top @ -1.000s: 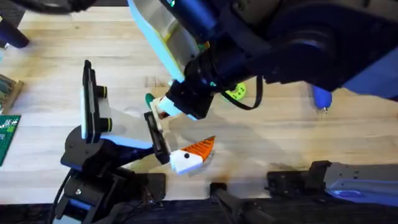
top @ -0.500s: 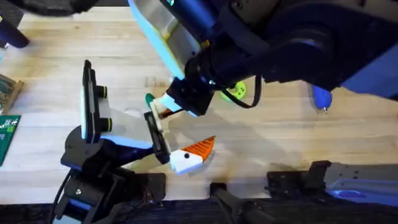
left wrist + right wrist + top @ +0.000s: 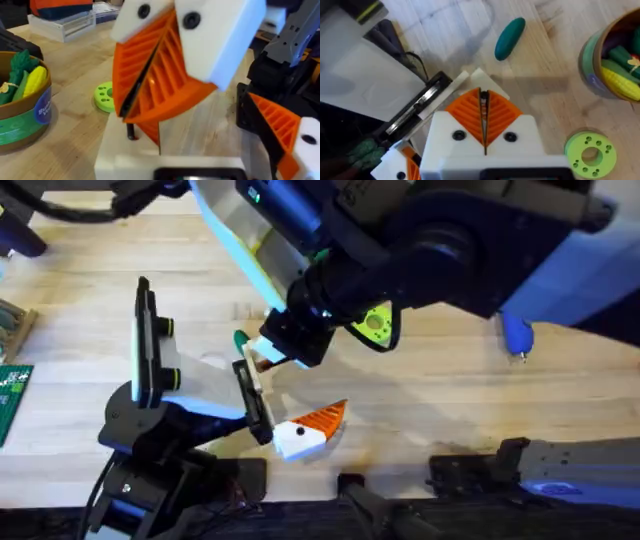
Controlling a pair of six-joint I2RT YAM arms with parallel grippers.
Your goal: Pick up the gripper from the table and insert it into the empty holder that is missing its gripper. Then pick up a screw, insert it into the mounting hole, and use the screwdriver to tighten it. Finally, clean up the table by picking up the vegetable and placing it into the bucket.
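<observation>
While my right arm reaches across the middle, its right gripper (image 3: 484, 120) sits with the orange pads pressed together over the white arm of the holder (image 3: 150, 360), pinching something thin I cannot make out. My left gripper (image 3: 150, 80) stands open, its fingers wide apart. One of its fingers, orange and white, is mounted by the holder's black bracket on its right. Vegetable (image 3: 510, 38) lies on bare wood, near the bucket (image 3: 594, 60). Screwdriver (image 3: 516, 337) rests far right.
</observation>
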